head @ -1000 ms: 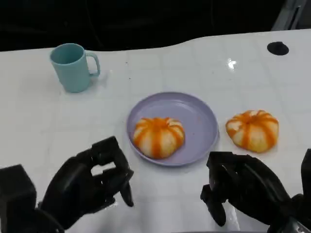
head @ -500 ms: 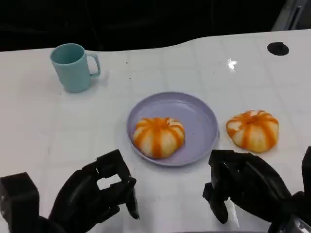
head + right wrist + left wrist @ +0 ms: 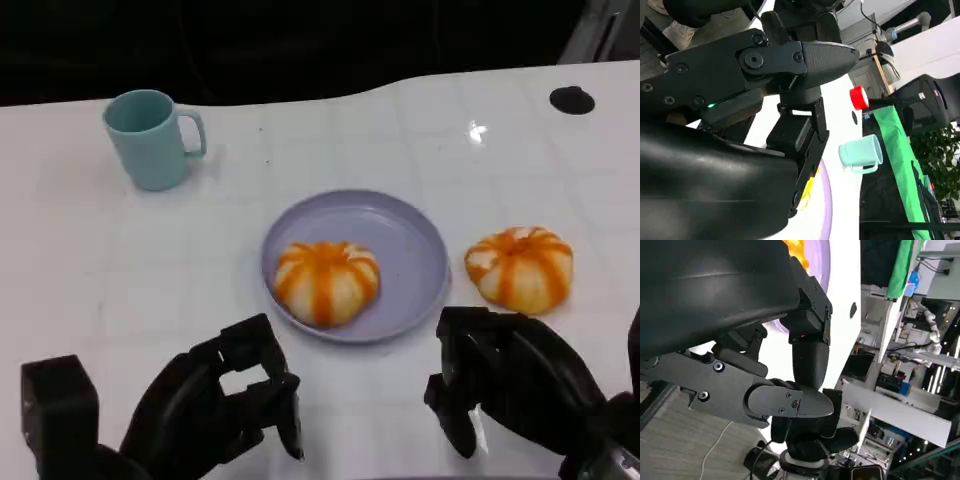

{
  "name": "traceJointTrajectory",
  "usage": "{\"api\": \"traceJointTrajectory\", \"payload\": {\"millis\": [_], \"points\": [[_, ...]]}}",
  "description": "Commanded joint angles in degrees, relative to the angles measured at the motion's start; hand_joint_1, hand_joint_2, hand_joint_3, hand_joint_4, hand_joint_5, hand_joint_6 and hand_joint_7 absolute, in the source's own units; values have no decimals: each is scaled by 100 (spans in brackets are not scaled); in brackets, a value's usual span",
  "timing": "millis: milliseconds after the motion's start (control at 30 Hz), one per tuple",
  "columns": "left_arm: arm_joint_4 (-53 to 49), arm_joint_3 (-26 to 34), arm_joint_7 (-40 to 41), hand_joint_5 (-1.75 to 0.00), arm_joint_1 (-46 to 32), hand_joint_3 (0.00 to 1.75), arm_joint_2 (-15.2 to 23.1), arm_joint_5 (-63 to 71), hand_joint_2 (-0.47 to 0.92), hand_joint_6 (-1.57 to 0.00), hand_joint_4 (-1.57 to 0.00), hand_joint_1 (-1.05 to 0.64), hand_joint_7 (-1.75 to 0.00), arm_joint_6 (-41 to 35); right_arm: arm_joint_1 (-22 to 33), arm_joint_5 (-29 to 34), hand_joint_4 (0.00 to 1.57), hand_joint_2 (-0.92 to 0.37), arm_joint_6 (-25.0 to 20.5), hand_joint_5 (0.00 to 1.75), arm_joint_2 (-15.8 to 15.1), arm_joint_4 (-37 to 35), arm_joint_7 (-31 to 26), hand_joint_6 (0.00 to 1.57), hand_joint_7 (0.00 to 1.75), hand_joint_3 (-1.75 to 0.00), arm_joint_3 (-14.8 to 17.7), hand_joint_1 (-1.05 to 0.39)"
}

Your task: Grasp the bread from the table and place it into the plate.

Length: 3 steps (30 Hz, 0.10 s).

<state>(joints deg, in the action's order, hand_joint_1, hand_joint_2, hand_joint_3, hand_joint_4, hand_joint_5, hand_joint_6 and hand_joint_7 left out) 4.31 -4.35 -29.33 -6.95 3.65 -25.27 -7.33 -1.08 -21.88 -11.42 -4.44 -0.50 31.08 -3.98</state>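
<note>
Bread (image 3: 519, 267) on the tabletop (image 3: 120, 270) looked soft and light, best cupped around its sides by the empty, curled right hand (image 3: 510, 390) nearby.

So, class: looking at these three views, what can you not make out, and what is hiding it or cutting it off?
- Head view: the right hand runs off the lower edge, palm unseen.
- Head view: the left hand is cut by the lower edge too.
- Left wrist view: the plate and the bread in it show as slivers behind the hand's shell.
- Right wrist view: the teal mug is small, its inside hidden.
</note>
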Motion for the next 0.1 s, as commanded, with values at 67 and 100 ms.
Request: {"api": "traceJointTrajectory", "payload": {"millis": [67, 100], "points": [[71, -8, -7, -175, -63, 25, 39, 50, 92, -59, -81, -57, -175, -16, 12, -10, 128, -92, 53, 163, -51, 37, 36, 109, 155, -38, 72, -93], [81, -13, -15, -175, -71, 25, 47, 53, 92, -59, -81, -57, -175, -13, 21, -4, 128, -92, 41, 163, -52, 56, 26, 109, 155, -38, 69, -93]]}}
